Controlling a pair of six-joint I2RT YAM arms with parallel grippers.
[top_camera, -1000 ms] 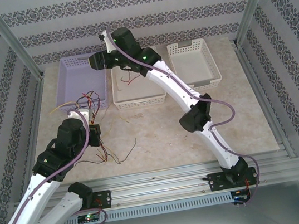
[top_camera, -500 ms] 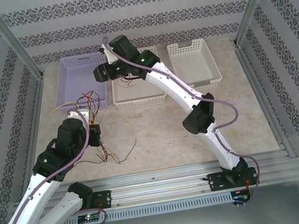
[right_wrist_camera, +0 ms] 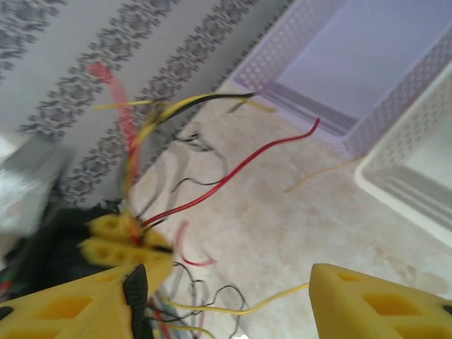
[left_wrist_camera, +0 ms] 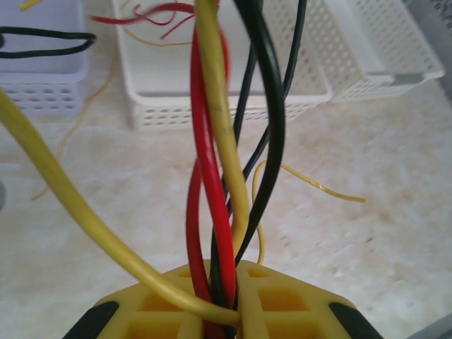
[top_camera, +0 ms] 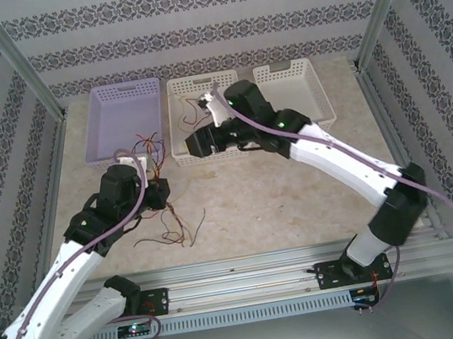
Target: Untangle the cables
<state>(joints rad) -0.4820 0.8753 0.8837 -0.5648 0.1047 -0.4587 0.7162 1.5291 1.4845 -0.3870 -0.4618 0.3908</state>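
My left gripper (left_wrist_camera: 227, 286) clamps the cables (left_wrist_camera: 212, 176), strands running straight out; right gripper (right_wrist_camera: 226, 275), jaws apart, faces them nearby

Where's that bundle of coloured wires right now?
Top view: the cables sit left of centre, pinched in the left gripper, just before the purple basket.

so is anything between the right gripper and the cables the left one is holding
Nothing solid visible. The right gripper is open and faces the cables clamped in the left gripper; between them lie bare table and a few loose cable ends. The white basket sits off to one side.
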